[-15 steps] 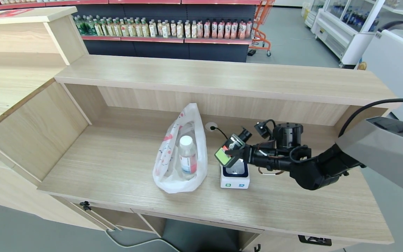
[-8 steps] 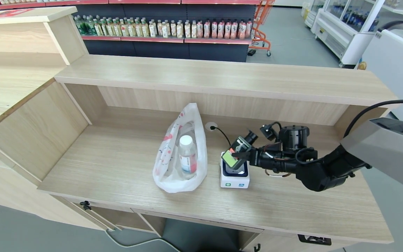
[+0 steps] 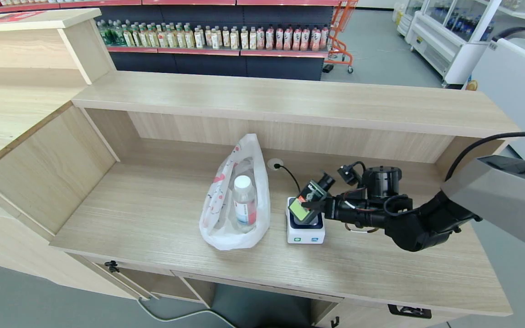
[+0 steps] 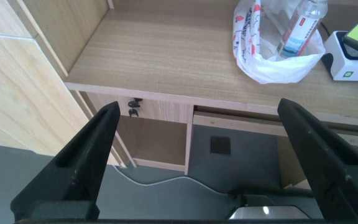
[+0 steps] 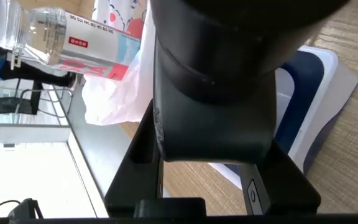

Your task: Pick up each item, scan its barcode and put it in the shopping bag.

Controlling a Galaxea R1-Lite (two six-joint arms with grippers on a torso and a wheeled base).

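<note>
Head view down onto counter (image 3: 153,205); shopping bag (image 3: 216,200) in all views.

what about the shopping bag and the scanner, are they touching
Apart: the head view shows a strip of bare counter between the shopping bag and the scanner.

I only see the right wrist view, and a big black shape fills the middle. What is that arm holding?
Observer: The head view shows the right end effector shut on a small item with a green face, held right over the white scanner.
Operator: And the other arm?
Observer: The left end effector is open and empty, out beyond the counter's front edge.
Operator: Is the bottle bagged?
Observer: Yes, the bottle stands inside the shopping bag, beside the scanner.
</note>
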